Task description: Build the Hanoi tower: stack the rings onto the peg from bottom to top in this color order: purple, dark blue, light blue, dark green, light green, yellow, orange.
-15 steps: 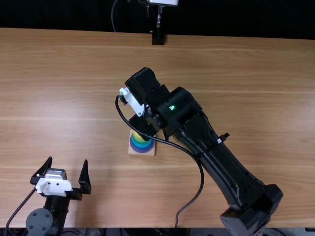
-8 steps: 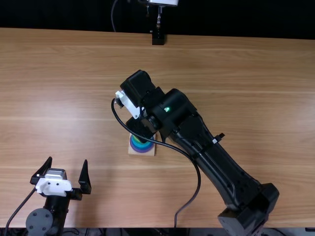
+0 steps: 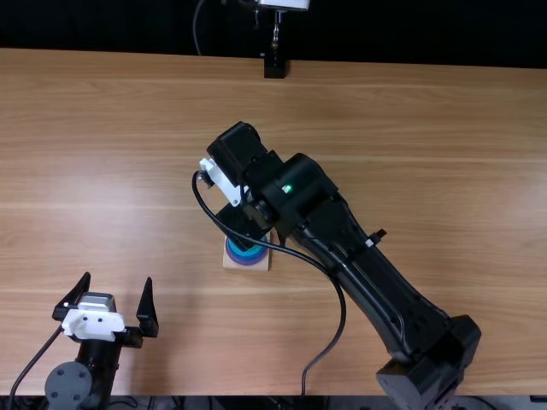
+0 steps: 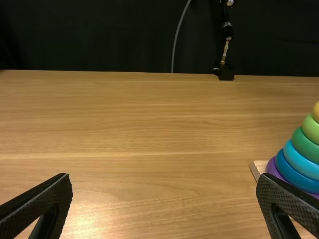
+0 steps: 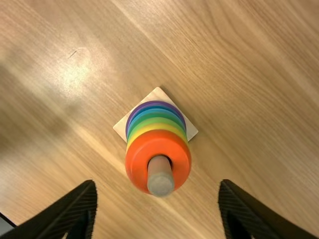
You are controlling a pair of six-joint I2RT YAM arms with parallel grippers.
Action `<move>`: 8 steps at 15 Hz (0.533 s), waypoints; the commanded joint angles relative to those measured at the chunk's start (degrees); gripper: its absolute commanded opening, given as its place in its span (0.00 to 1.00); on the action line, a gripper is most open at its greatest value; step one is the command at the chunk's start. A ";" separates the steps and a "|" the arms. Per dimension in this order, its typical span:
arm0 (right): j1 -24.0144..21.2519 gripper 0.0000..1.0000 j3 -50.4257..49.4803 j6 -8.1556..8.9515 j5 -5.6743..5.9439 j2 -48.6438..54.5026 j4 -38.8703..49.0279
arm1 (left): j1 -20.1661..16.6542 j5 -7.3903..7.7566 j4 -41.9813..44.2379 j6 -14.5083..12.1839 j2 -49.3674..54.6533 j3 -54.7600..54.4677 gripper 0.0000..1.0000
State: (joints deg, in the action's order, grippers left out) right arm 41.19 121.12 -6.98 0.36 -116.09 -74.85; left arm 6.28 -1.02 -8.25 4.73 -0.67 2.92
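The right gripper [image 3: 243,224] is over the tower, its body covering the upper rings from above. In the right wrist view the same gripper [image 5: 157,185] stands open, fingers apart on either side of the peg's top [image 5: 161,181]. The orange ring [image 5: 138,162] is uppermost on the peg, above yellow [image 5: 143,135], greens, blues and purple [image 5: 131,118]. The left gripper [image 3: 117,278] is open, off to the tower's left near the front edge. From its wrist, the left gripper [image 4: 162,177] holds nothing; the stacked dark green ring [image 4: 303,145] and light blue ring [image 4: 301,162] are beyond it.
The square wooden base [image 3: 259,264] rests on the table [image 3: 102,171] near its middle. A black stand [image 3: 274,67] is at the far edge. The right arm's cable [image 3: 340,299] loops over the table beside the arm.
The right arm has shifted slightly left and toward the near edge, covering the yellow ring seen from above earlier. The left arm has kept still.
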 commanded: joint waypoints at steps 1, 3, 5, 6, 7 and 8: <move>0.56 1.00 0.26 -0.08 0.80 -0.89 0.54 | -0.57 0.49 -0.82 -0.20 0.67 -2.57 1.00; 0.38 1.00 1.14 0.02 0.80 -0.80 1.17 | -0.57 0.49 -0.82 -0.20 0.67 -2.57 1.00; 0.03 1.00 0.26 0.23 0.80 -0.54 6.23 | -0.57 0.49 -0.71 -0.20 0.67 -2.57 1.00; -0.23 1.00 -0.80 0.34 0.90 -0.19 11.40 | -0.57 0.49 -0.71 -0.20 0.67 -2.57 1.00; -0.41 1.00 -3.87 0.23 1.01 0.69 15.94 | -0.57 0.49 -0.82 -0.20 0.67 -2.57 1.00; -1.64 1.00 -7.57 0.23 1.12 4.21 20.89 | -0.57 0.49 -0.71 -0.20 0.67 -2.57 1.00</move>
State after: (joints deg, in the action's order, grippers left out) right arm 40.58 114.78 -7.01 0.67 -114.41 -52.64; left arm 6.28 -1.02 -8.25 4.73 -0.67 2.92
